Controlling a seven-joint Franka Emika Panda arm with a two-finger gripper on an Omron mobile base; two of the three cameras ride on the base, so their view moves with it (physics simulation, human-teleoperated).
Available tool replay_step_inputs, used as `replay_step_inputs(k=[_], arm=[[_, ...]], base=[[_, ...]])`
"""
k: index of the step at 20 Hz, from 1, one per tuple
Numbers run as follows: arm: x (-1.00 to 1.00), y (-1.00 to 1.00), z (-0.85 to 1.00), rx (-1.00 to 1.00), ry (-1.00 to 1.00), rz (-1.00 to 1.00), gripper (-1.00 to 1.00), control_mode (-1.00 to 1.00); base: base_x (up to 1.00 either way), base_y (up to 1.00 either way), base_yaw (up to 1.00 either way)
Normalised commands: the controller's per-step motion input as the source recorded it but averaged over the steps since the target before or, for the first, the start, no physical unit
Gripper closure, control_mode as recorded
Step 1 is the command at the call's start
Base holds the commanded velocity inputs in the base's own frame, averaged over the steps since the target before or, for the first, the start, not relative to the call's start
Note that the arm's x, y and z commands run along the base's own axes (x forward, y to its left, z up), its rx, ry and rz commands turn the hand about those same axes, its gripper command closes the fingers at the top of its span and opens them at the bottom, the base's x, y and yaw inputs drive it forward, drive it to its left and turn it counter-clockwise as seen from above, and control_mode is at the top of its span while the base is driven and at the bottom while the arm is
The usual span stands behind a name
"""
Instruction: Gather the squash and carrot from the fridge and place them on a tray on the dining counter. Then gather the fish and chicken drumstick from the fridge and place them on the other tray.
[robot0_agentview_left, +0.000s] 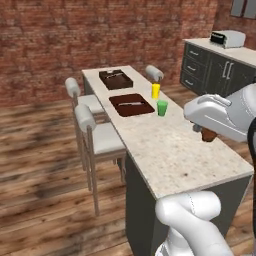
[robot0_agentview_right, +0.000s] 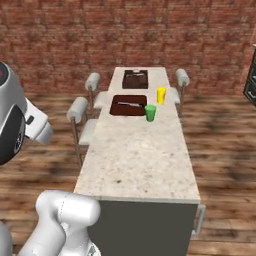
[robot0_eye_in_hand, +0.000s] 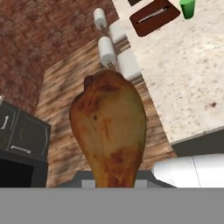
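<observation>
My gripper (robot0_agentview_left: 206, 132) is shut on the chicken drumstick (robot0_eye_in_hand: 109, 131), a golden-brown leg that stands big in the middle of the hand view and hides the fingertips. Its brown end (robot0_agentview_left: 208, 135) peeks out under the hand, above the right edge of the dining counter (robot0_agentview_left: 175, 150). Two dark brown trays lie further along the counter. The near tray (robot0_agentview_left: 142, 109) (robot0_agentview_right: 120, 109) (robot0_eye_in_hand: 168, 17) carries a knife with a silver blade and black handle. The contents of the far tray (robot0_agentview_left: 108, 83) (robot0_agentview_right: 127, 85) are too small to tell. Squash, carrot and fridge are out of view.
A yellow cup (robot0_agentview_left: 155, 90) (robot0_agentview_right: 161, 95) and a green cup (robot0_agentview_left: 162, 108) (robot0_agentview_right: 150, 113) (robot0_eye_in_hand: 187, 8) stand right of the near tray. White stools (robot0_agentview_left: 97, 137) (robot0_agentview_right: 82, 117) line the counter's left side, another (robot0_agentview_right: 181, 78) the right. Dark cabinets (robot0_agentview_left: 210, 70) with a toaster (robot0_agentview_left: 227, 38) stand back right.
</observation>
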Motion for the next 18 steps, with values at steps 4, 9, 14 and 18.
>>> replay_step_inputs(k=[4,9,14,18], arm=[[0.0,0.0,0.0,0.0,0.0,0.0,1.0,1.0],[0.0,0.0,0.0,0.0,0.0,0.0,1.0,1.0],[0.0,0.0,0.0,0.0,0.0,0.0,1.0,1.0],[0.0,0.0,0.0,0.0,0.0,0.0,1.0,1.0]], base=[[0.65,0.52,-0.22],[0.22,0.79,-0.24],[0.36,0.99,-0.24],[0.45,0.99,-0.24]])
